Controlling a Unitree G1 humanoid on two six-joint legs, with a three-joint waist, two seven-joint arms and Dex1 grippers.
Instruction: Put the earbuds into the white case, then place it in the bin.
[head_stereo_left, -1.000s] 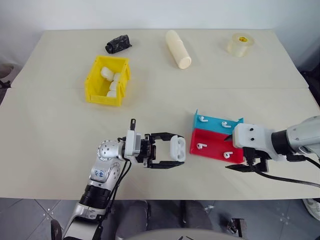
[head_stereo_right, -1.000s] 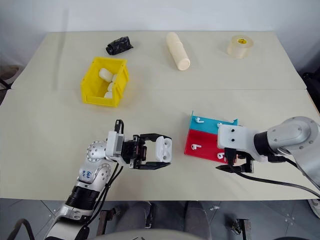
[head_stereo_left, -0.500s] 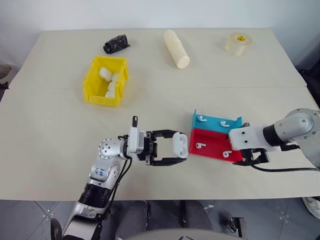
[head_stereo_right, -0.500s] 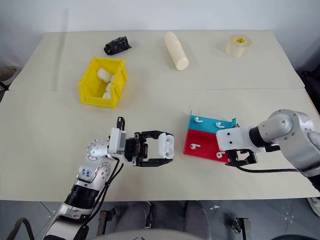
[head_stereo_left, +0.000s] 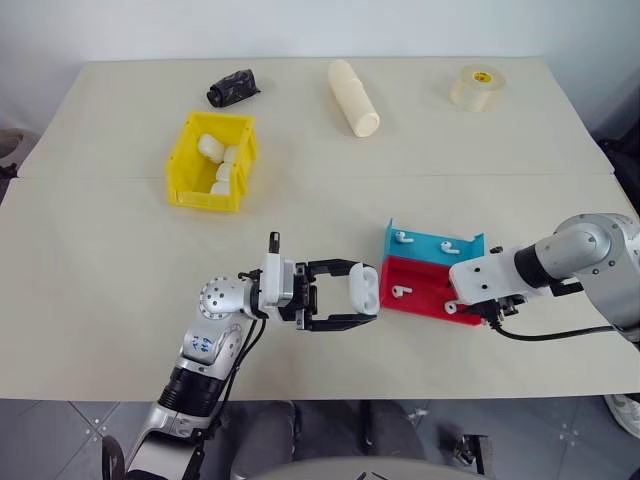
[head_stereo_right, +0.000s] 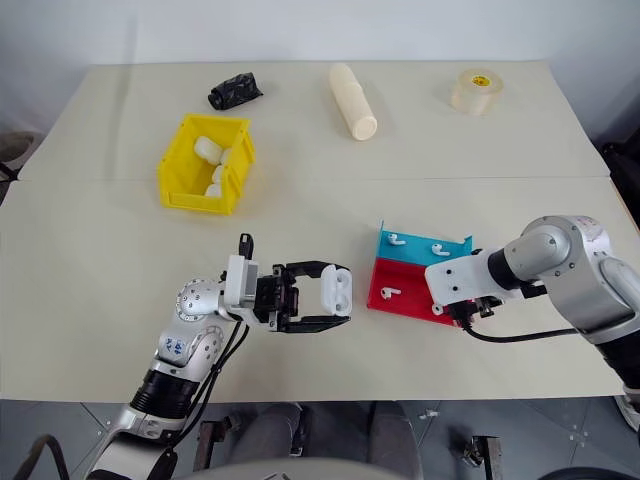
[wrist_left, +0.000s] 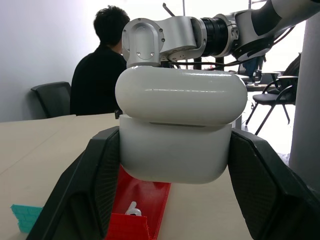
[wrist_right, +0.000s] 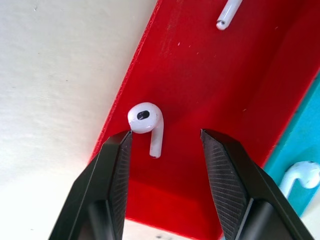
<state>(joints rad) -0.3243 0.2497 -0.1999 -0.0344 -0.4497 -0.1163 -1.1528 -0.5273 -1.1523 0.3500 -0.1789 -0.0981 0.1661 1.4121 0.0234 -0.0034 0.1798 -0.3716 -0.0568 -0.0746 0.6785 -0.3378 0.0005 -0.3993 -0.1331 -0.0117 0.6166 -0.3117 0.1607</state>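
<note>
1. We hold the white case (head_stereo_left: 362, 290) in our left gripper (head_stereo_left: 352, 297), its two black fingers pinched on the case's sides. The case hangs above the table (head_stereo_left: 120, 300) just beside the red tray (head_stereo_left: 425, 298), with its lid up. We judge it is kept this close so that an earbud has only a short way to travel.

2. Our right gripper (wrist_right: 162, 145) points down into the red tray with its fingers apart, one on either side of an earbud (wrist_right: 146, 122). One fingertip sits right at the bud's head, touching or nearly so; the other stands clear of the stem, so nothing is gripped yet.

3. That earbud lies near the tray's outer edge. A second earbud (head_stereo_left: 401, 292) lies further along the same tray, and two more lie in the blue tray (head_stereo_left: 432, 245) behind it (these look like spares for later rounds).

4. The straddle makes sense to us: the bud is small and glossy, so closing across its head and stem gives the pads the most to bite on. A pinch off centre could flick it out over the low rim.

5. The bin (head_stereo_left: 213, 160) stands well apart on the far left, already holding several white cases. Ours goes there only once its buds are in and the lid is shut.

6. The cream cylinder (head_stereo_left: 354, 97), the tape roll (head_stereo_left: 477, 87) and the crumpled black thing (head_stereo_left: 231, 87) lie along the far edge, out of the way.
</note>
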